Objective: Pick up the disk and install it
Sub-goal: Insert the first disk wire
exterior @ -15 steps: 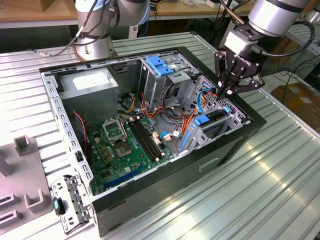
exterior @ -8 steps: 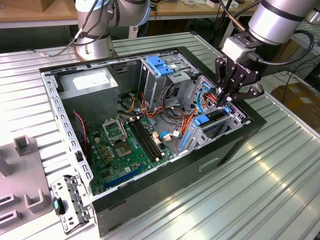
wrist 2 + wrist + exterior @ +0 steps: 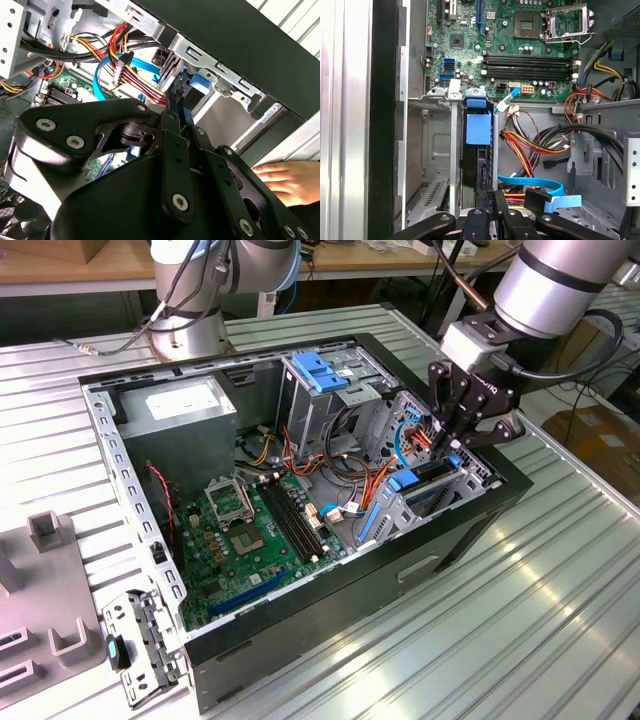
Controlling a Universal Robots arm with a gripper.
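In the exterior view, an open computer case [image 3: 300,490] lies on the ribbed metal table [image 3: 520,620], with the green circuit board [image 3: 250,540] towards the exterior view's left and the drive bay [image 3: 430,485] towards the right. The disk [image 3: 477,150] stands on edge in that bay, blue rail uppermost. The hand [image 3: 452,448] is clamped on the disk's end. In the second wrist view, a person's hand [image 3: 287,182] rests beside the case.

Open computer case [image 3: 420,570] on ribbed table [image 3: 560,620]
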